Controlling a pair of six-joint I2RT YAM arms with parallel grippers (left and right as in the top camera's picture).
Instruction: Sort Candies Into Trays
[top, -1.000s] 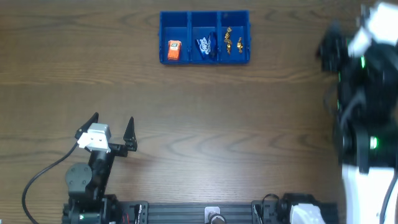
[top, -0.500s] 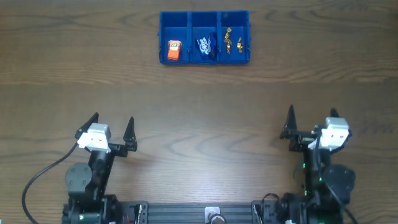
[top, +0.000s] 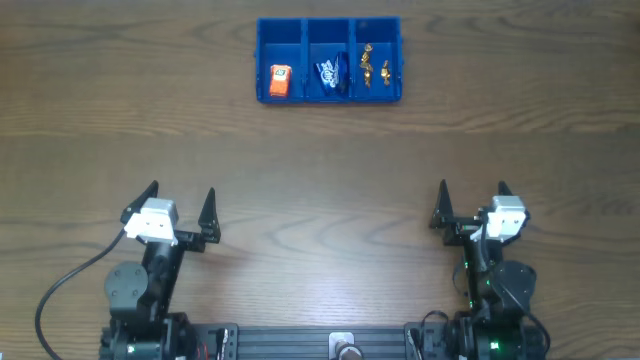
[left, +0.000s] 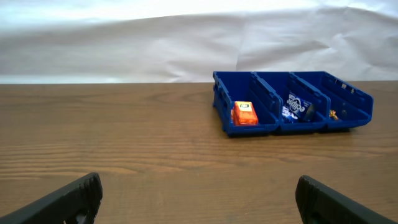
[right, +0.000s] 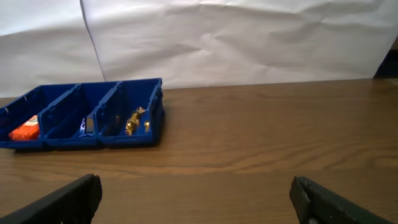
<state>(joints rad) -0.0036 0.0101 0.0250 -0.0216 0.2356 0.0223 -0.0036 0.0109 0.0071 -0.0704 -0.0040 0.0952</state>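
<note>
Here the left hand (top: 181, 190) and right hand (top: 472, 188) gape wide, well apart from the blue tray (top: 280, 40).

The top view is taken from a fixed camera high above the table (top: 320, 150), directed straight down, with the tray (top: 262, 50) at 12 o'clock, the left gripper (top: 181, 190) at 8 o'clock and the right gripper (top: 472, 187) at 4 o'clock. Each wrist view is taken low over the tabletop at its own gripper and directed almost level toward 12 o'clock, ending at a white backdrop (left: 124, 43). The tray and the wood before it are shared by all three views, the tray being seen well off from both wrist cameras.
</note>
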